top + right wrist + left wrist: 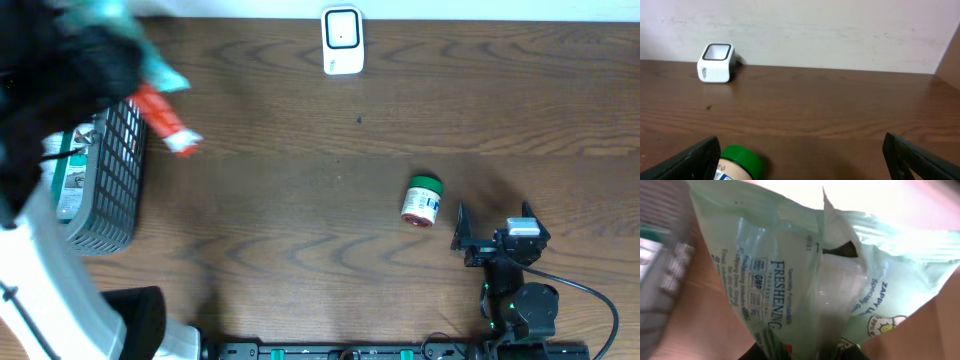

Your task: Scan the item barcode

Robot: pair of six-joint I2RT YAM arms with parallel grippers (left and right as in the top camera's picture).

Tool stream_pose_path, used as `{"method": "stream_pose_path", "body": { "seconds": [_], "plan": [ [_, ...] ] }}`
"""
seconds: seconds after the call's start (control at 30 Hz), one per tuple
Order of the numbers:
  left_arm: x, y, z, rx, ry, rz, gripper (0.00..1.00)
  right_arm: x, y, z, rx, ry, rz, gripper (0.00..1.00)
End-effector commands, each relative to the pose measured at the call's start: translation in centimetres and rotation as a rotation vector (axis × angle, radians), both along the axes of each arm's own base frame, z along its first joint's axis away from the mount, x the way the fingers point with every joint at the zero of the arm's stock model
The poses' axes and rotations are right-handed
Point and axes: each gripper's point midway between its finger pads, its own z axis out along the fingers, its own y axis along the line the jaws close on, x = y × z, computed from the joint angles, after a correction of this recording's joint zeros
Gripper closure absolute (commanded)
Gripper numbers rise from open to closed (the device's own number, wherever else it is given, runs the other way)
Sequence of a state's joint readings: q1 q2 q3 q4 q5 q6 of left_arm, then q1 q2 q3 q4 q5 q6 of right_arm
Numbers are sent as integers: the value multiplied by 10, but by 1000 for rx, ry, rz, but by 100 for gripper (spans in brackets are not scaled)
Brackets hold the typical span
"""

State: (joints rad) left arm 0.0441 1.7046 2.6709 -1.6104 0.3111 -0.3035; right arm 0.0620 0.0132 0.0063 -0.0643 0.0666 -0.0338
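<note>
Near the basket [110,190] rim, left jaws grip the pouch [790,280]; right jaws gape.

This looks like a robotics lab set up as a mock shop checkout. A dark wood-grain bench [300,190] stands against a plain pale wall [815,30], and a robot arm [515,295] is mounted on a black rail [350,351] along the near edge. The shop side shows in a small white scanner box [342,40] at the far edge, a grey mesh basket [120,170] holding packaged goods, a green-capped bottle [422,200] with a printed label, and a pale green retail pouch [790,270] covered in brand text.
</note>
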Motion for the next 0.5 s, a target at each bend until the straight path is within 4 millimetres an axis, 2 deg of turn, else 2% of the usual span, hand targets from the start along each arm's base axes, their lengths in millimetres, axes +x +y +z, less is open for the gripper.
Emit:
{"method": "stream_pose_path", "body": {
  "seconds": [0.0,0.23,0.27,0.3,0.4,0.43,0.47],
  "plan": [
    [11,-48,-76,110,282,-118,93,0,1,-1,-6,5,3,1],
    [25,-143,-200,259,570,-319,93,0,1,-1,-6,5,3,1],
    [25,-164,-237,284,637,-349,93,0,1,-1,-6,5,3,1],
    [25,-173,-256,295,671,-357,93,0,1,-1,-6,5,3,1],
    [21,-198,-297,292,740,-384,93,0,1,-1,-6,5,3,1],
    [17,-220,-319,260,776,-434,93,0,1,-1,-6,5,3,1],
    [14,-230,-329,245,792,-450,93,0,1,-1,-6,5,3,1]
  ]
}}
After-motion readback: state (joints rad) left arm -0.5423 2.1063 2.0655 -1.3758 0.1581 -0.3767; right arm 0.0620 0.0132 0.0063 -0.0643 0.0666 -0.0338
